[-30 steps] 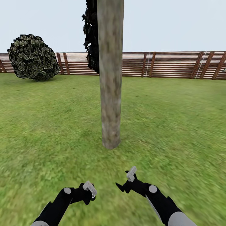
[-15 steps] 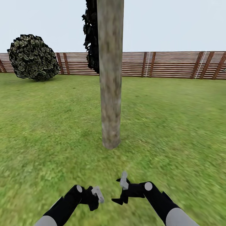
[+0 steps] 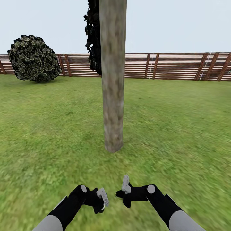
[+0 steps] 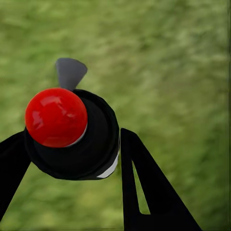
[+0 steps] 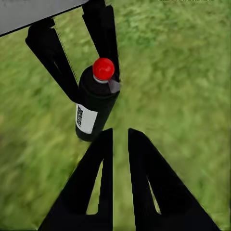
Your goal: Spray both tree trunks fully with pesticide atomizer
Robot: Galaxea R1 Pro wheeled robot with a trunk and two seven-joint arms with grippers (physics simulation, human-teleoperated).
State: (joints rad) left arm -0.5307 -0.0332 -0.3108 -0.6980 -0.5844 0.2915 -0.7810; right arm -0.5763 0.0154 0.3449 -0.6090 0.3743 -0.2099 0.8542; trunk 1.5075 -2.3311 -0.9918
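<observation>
Black and red-capped, the pesticide atomizer [image 4: 72, 132] sits pinched in the left gripper [image 3: 100, 199]. Over the last second both arms have drawn inward; the right gripper [image 5: 116, 137], nearly pressed together, now nears it before the pale mottled tree trunk [image 3: 113, 83], spraying seemingly imminent.

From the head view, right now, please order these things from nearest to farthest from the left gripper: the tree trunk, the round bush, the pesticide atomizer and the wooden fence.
1. The pesticide atomizer, held between the fingers of the left gripper.
2. The tree trunk, straight ahead on the grass.
3. The round bush, far off to the left, in front of the fence.
4. The wooden fence, along the back of the lawn.
</observation>
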